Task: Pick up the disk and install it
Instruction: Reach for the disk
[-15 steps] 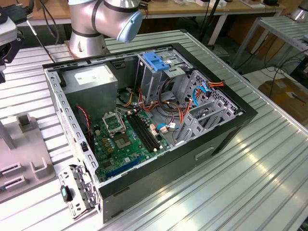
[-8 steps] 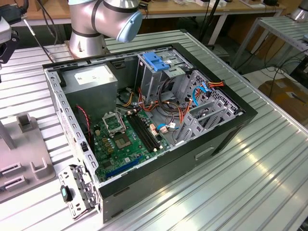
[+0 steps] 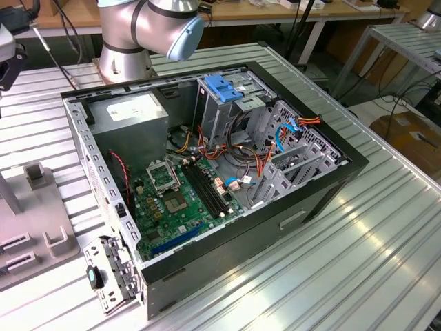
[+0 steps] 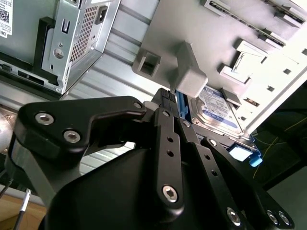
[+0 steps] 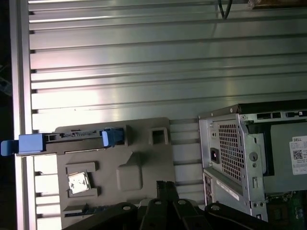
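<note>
The disk (image 4: 216,112) stands in a grey holder (image 5: 139,158) near the table (image 5: 144,72) edge, not yet lifted. The gripper (image 4: 167,96) hangs just beside it, fingertips closed together on nothing. Toward the exterior view's right, the open computer case (image 3: 324,186) has a drive cage (image 3: 303,162) that looks unfilled, so the whole job remains.

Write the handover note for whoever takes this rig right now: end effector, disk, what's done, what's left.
End effector: hangs over the grey fixture plate, close to the disk, and is not carrying it.
Disk: stands on edge in a slot of that plate with its blue rails on. It is outside the computer case, and its label faces the camera in the second wrist view.
Case: lies on its side with the cover off, beside the plate.
Done: approach to the fixture only.
Left: the pick-up and the install.
</note>
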